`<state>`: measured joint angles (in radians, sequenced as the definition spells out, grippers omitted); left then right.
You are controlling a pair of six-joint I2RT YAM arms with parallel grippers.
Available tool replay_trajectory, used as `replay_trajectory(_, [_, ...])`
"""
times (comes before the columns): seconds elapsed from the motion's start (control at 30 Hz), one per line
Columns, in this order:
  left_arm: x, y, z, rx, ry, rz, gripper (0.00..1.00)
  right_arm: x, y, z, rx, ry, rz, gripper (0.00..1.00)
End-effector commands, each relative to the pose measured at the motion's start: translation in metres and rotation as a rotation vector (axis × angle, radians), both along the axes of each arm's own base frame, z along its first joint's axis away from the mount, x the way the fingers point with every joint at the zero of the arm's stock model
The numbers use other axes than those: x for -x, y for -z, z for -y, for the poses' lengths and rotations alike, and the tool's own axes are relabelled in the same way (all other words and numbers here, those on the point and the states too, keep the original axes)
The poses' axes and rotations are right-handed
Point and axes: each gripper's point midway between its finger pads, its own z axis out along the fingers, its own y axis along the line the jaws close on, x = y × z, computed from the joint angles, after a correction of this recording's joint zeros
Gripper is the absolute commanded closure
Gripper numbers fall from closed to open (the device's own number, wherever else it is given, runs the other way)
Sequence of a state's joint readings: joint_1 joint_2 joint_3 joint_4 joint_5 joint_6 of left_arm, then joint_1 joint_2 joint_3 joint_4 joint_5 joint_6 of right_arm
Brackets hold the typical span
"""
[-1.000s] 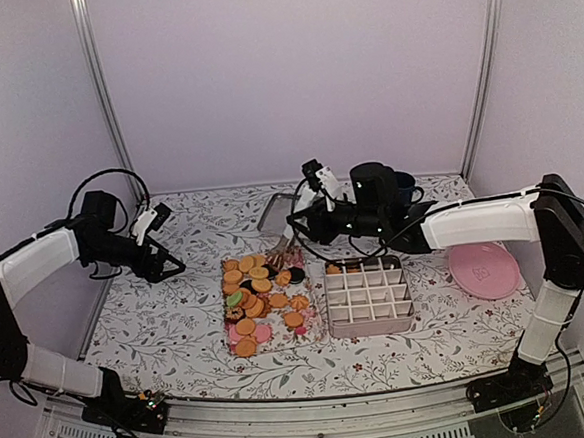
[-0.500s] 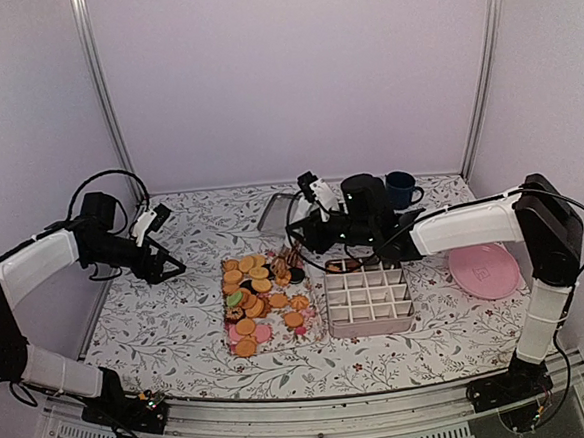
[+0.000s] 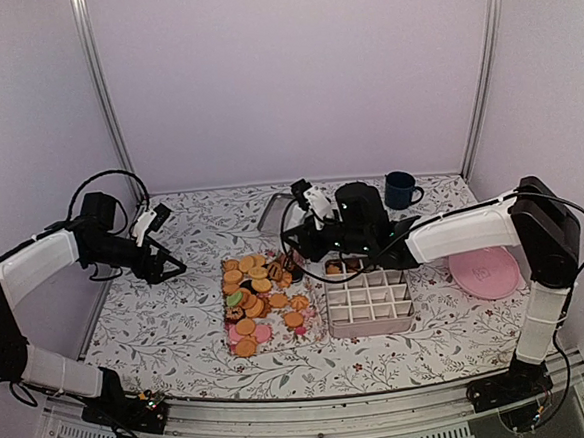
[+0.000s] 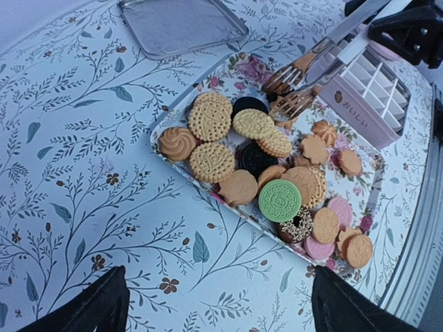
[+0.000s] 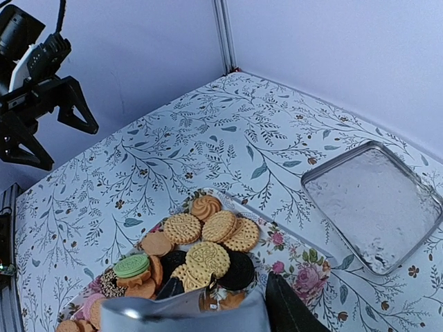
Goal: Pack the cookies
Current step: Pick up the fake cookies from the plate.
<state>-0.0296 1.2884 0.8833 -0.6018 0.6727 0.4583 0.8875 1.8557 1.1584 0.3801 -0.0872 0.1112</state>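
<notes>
Left arm (image 3: pixel 44 258): we see it reach in over the left edge of the bench (image 3: pixel 149 329), toward the middle.
Left jaws: spread wide with nothing between them, hanging above bare patterned cloth.
Left jaws to cookies: the cookies (image 4: pixel 270 166) lie well apart from these jaws, off to their right.
Cookies: heaped on a flowered tray (image 4: pixel 252 70) mid-bench, nearer the near edge. Most are golden, some are dark, a few pink ones sit at the near end, and one is green.
Steel tray (image 5: pixel 377 200): flat by the far edge, just beyond the flowered tray.
Tongs (image 4: pixel 315 55): the fork-shaped tips hang over the flowered tray's far-right corner, right by the cookies there. We cannot tell whether they touch.
Right jaws: closed on the tongs' handles, beyond the tray's far-right corner.
Right arm (image 3: pixel 463 229): stretched leftward across the bench.
Grid box (image 3: pixel 370 326): just beside the flowered tray's right side.
Mug (image 3: pixel 400 188): upright near the far edge.
Pink plate (image 3: pixel 486 271): by the right edge.
Change: a second ago we saw the right jaws and tongs a little higher, with the right arm partly hiding the mug. They have since come down a little by the cookies. The left arm has not moved.
</notes>
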Motion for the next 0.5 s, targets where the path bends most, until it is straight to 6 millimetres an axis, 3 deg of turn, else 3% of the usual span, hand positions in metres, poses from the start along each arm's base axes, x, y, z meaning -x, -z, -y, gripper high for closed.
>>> replay_trajectory(0.0, [0.000,-0.004,0.000,0.021,-0.003,0.018,0.08,0.016,0.003,-0.001,0.033,0.004,0.027,0.61])
replay_trajectory(0.27, [-0.001,-0.003,0.001,0.032,-0.008,0.012,0.08,0.037,-0.005,0.000,0.037,0.006,0.048,0.61])
replay_trajectory(0.47, [-0.002,-0.003,0.001,0.040,-0.011,0.011,0.08,0.042,-0.005,0.003,0.039,0.012,0.048,0.62])
